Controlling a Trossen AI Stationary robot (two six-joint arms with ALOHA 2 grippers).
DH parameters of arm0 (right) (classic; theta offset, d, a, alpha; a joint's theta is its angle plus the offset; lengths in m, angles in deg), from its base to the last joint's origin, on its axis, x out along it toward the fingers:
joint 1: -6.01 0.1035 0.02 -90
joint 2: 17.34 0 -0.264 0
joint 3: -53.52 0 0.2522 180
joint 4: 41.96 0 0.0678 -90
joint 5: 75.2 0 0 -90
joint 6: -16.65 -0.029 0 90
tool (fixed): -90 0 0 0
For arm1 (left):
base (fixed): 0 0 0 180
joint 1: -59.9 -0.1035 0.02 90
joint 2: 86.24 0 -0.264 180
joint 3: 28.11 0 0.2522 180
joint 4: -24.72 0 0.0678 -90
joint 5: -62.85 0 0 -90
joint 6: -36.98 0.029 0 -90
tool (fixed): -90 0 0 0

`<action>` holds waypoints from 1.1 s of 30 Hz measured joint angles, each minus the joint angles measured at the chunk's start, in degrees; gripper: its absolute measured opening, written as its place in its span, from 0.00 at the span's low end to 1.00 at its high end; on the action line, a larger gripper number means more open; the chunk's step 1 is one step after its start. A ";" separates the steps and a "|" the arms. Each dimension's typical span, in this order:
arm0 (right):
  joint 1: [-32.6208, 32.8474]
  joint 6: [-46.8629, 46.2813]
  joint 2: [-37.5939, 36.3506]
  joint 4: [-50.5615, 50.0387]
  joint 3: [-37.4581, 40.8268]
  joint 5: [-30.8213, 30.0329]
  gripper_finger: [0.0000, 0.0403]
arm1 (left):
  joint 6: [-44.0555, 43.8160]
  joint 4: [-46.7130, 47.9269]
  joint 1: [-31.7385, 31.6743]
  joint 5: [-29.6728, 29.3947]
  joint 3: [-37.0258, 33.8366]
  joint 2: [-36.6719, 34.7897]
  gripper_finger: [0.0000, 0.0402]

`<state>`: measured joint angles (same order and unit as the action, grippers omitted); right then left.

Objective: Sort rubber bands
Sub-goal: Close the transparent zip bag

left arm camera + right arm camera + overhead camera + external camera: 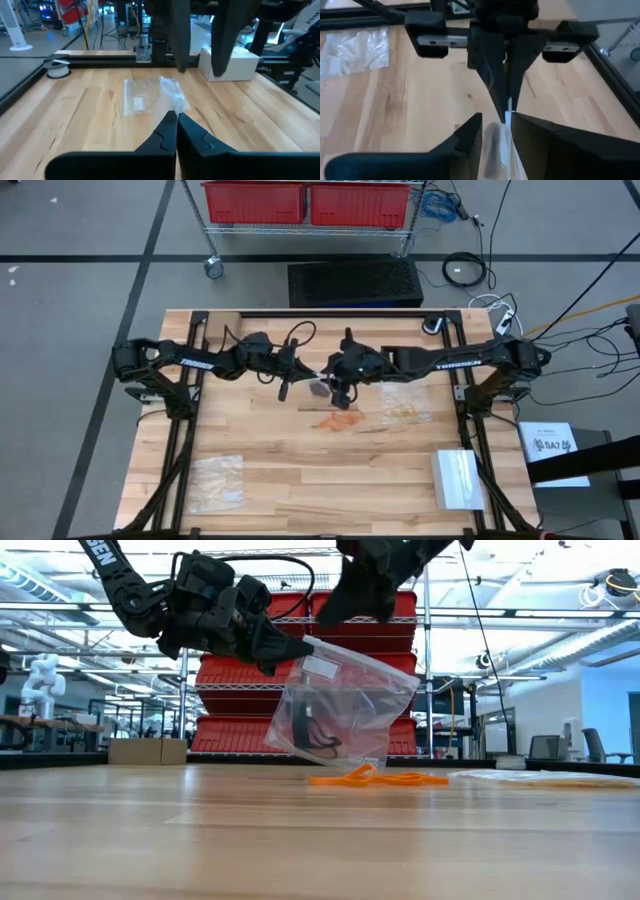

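Left gripper (300,648) pinched shut on the top edge of a clear bag (345,710) hanging above the table (300,480), black rubber bands (318,732) inside. Right gripper (496,131) spread around that edge. Orange rubber bands (375,778) lying beneath.

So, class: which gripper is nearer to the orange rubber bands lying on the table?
Right. The right gripper hangs high above and behind the orange rubber bands, beside the clear bag. The left gripper is off to the side, its jaws shut on the bag's edge.
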<state>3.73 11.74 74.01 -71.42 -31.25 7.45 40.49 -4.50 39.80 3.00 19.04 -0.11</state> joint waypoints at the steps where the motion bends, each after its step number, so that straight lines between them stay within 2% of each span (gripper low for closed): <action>1: -0.14 0.00 0.63 -0.33 -0.48 0.02 0.24 | 0.00 0.09 0.00 0.00 0.00 0.00 0.00; 13: -2.56 0.92 4.76 -3.89 -3.78 0.28 0.24 | 0.11 0.21 0.00 -0.03 0.00 0.00 0.00; 16: -2.58 1.07 4.76 -3.96 -3.80 0.31 0.19 | 0.13 0.24 -0.02 -0.23 0.00 0.00 0.00; 21: -2.54 2.43 4.76 -4.37 -3.80 0.30 0.03 | 0.26 0.23 -0.02 -0.95 0.00 0.00 0.00; 33: -1.74 0.60 4.50 -13.19 -3.91 -0.41 0.02 | 0.00 0.24 -0.66 -3.21 0.00 0.02 0.00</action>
<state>1.99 12.33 78.51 -84.61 -35.15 7.04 40.49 -4.26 39.14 -0.21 19.04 -0.09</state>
